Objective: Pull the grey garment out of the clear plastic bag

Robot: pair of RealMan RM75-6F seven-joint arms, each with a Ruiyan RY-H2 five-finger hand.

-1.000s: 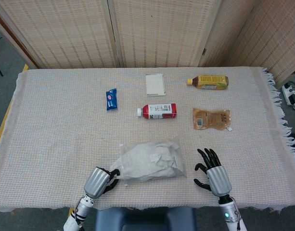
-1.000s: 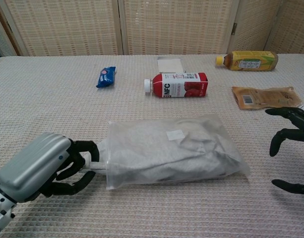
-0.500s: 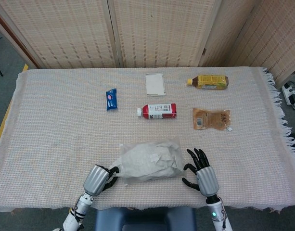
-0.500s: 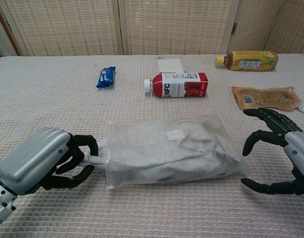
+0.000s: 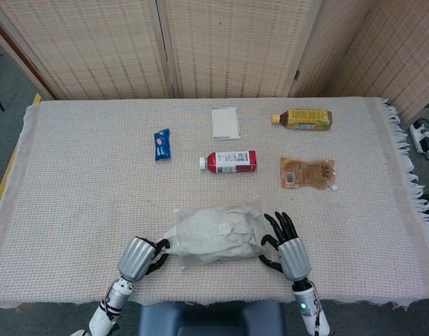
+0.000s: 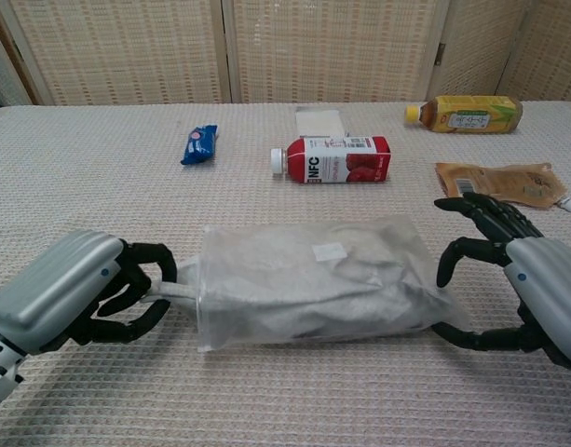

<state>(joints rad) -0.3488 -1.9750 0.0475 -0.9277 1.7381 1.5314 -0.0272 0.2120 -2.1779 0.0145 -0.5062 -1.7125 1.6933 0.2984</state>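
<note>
The clear plastic bag (image 5: 217,234) (image 6: 313,289) lies flat near the table's front edge, with the folded grey garment (image 6: 294,279) inside. A pale strip of the garment (image 6: 173,291) sticks out of the bag's left mouth. My left hand (image 5: 139,257) (image 6: 75,293) pinches that strip between thumb and fingers. My right hand (image 5: 287,245) (image 6: 523,289) is at the bag's right end with its fingers spread. Its fingertips (image 6: 443,272) sit at the bag's edge, with the thumb low by the corner. It holds nothing.
Behind the bag lie a red juice bottle (image 5: 229,162) (image 6: 333,159), a blue snack pack (image 5: 162,143), a brown pouch (image 5: 307,172) (image 6: 497,181), a yellow tea bottle (image 5: 304,119) and a white packet (image 5: 225,122). The table's front edge is just nearer me than both hands.
My right hand has moved left from open cloth up to the bag's right end. My left hand has shifted slightly left, keeping the strip pinched.
</note>
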